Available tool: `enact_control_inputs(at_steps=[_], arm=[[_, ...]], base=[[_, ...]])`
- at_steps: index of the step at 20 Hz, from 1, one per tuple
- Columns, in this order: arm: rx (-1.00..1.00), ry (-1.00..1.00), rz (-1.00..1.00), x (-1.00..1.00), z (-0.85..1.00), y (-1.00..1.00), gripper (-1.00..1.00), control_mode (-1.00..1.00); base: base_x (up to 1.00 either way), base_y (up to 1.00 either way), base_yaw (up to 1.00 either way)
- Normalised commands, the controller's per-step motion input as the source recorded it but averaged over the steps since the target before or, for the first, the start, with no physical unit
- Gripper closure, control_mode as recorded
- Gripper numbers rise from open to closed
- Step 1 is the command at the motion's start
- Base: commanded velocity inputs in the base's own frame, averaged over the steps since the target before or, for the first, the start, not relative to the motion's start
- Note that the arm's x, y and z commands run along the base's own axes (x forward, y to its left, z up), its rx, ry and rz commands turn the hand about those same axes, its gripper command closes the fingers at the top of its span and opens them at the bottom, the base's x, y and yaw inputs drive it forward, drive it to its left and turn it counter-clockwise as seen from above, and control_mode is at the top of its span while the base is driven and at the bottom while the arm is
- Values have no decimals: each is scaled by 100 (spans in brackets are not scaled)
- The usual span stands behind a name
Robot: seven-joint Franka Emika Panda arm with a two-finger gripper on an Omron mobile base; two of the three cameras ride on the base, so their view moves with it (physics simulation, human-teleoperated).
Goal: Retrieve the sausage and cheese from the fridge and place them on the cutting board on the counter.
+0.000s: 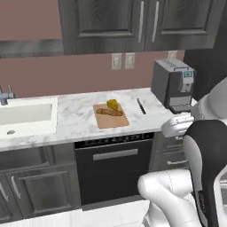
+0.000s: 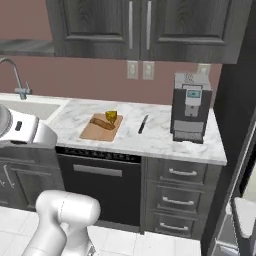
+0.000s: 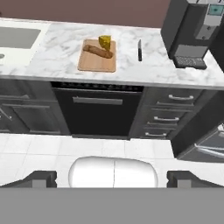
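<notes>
Marble counter (image 1: 75, 117), white with grey veins, carries the light-brown wooden cutting board (image 1: 111, 116); I see the reddish-brown sausage (image 1: 109, 112) and yellow cheese wedge (image 1: 113, 104) lying on it, touching. A dark knife (image 1: 141, 106) and black coffee machine (image 1: 173, 84) sit rightward. My gripper (image 3: 113, 178) hangs wide apart, empty. I read no lettering.

Rendered frames, evenly and moderately bright; light flat, source not evident. Counter (image 1: 75, 117) reads brightest, no glare. Faint soft shadow beside the coffee machine (image 2: 190, 107); upper cabinets (image 2: 140, 27) dark, panel detail visible. Coarse resolution: edges soft and jagged, small items on the board (image 3: 97, 56) blurred. No edge distortion.
</notes>
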Motion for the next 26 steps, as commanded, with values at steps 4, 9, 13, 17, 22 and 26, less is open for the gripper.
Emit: enact_control_inputs(at_steps=[4,9,13,17,22,26], arm=[[0,0,0,0,0,0,-100,100],[0,0,0,0,0,0,-100,100],[0,0,0,0,0,0,-100,100],[0,0,0,0,0,0,-100,100],[0,0,0,0,0,0,-100,100],[0,0,0,0,0,0,-100,100]], base=[[-41,-86,0],[-17,-86,0],[-36,-78,0],[-95,-52,0],[-75,-23,0],[-9,-49,0]])
